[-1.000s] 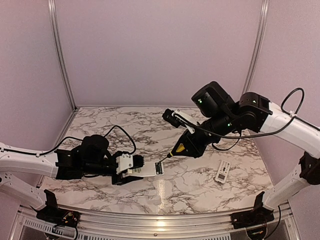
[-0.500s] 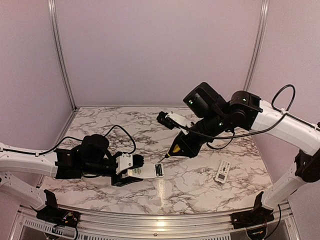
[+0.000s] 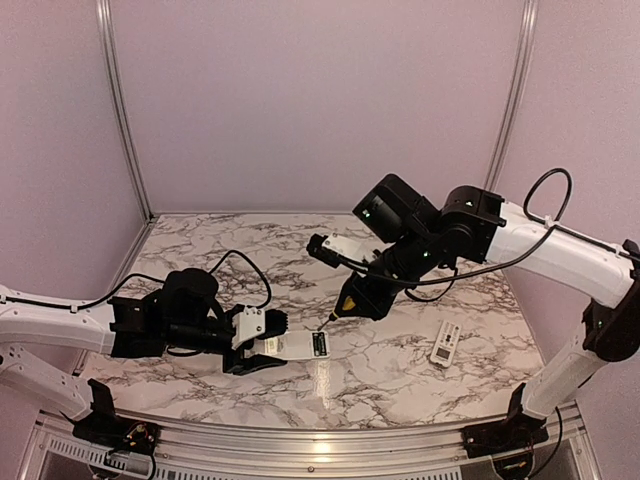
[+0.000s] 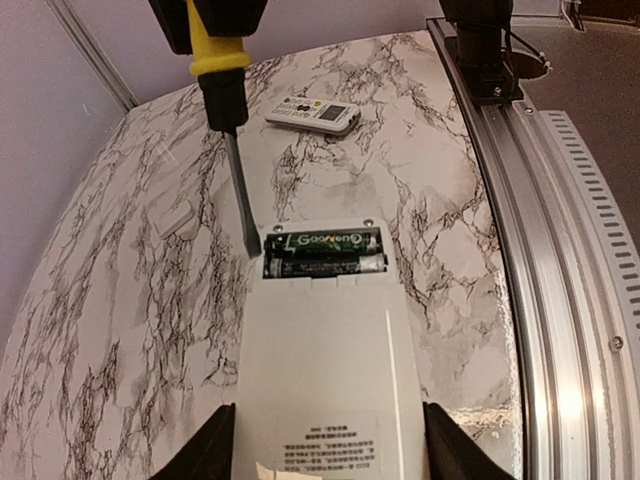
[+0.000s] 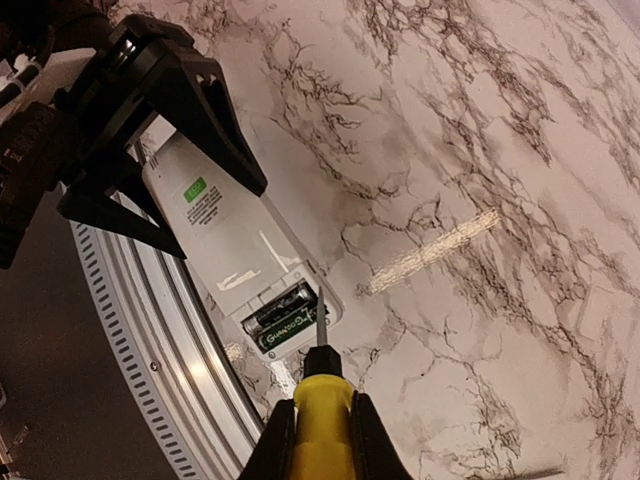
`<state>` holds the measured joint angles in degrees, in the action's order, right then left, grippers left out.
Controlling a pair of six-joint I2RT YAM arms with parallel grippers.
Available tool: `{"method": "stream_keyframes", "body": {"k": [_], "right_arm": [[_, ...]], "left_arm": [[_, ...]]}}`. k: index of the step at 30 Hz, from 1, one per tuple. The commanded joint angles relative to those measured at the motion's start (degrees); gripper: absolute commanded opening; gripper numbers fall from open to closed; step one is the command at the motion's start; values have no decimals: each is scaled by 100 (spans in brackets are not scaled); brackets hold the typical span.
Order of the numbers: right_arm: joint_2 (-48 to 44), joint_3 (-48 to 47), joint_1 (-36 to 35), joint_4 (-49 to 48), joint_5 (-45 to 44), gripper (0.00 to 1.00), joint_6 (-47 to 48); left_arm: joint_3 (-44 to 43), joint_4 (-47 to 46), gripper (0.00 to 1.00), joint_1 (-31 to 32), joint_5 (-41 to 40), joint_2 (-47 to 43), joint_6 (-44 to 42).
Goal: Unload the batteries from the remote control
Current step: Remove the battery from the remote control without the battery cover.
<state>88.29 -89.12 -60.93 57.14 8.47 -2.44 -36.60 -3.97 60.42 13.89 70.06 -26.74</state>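
Left pincer [image 3: 262, 346]: half-wide, clamped on the sides of the remote [image 4: 325, 370] at its left end. The remote is back side up, long axis running left-right, over the near part of the desk [image 3: 200, 260].

Batteries [image 4: 325, 255]: both in the remote, none out. They are two dark cells lying side by side in the open bay at the remote's right end (one has green lettering).

Screwdriver [image 4: 220, 60]: yellow handle, slanted down to the left. The blade tip is at the far corner of the bay, just beside the end of the far cell. Can't tell whether it touches.

Right pincer [image 5: 322, 440]: narrow, gripping the screwdriver handle from above, to the right of the remote.

A small pale plate [image 4: 175, 218] lies flat on the desk, on the far side of the blade and apart from the remote.

Second remote [image 3: 445, 343]: smaller, face up on the desk near the right edge, well apart from both pincers.
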Motion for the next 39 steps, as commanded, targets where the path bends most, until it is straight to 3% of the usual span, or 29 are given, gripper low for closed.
{"method": "stream_keyframes", "body": {"k": [1, 23, 32, 39], "right_arm": [[88, -261, -60, 100, -76, 0, 152], [110, -282, -95, 79, 175, 0, 532], [-10, -80, -576, -75, -663, 0, 1335], [-289, 70, -613, -203, -816, 0, 1899]], "left_arm": [[-172, -73, 0, -22, 157, -42, 70], [-182, -125, 0, -22, 240, 77, 75], [-318, 171, 0, -22, 381, 69, -38], [-346, 385, 0, -22, 412, -1, -173]]}}
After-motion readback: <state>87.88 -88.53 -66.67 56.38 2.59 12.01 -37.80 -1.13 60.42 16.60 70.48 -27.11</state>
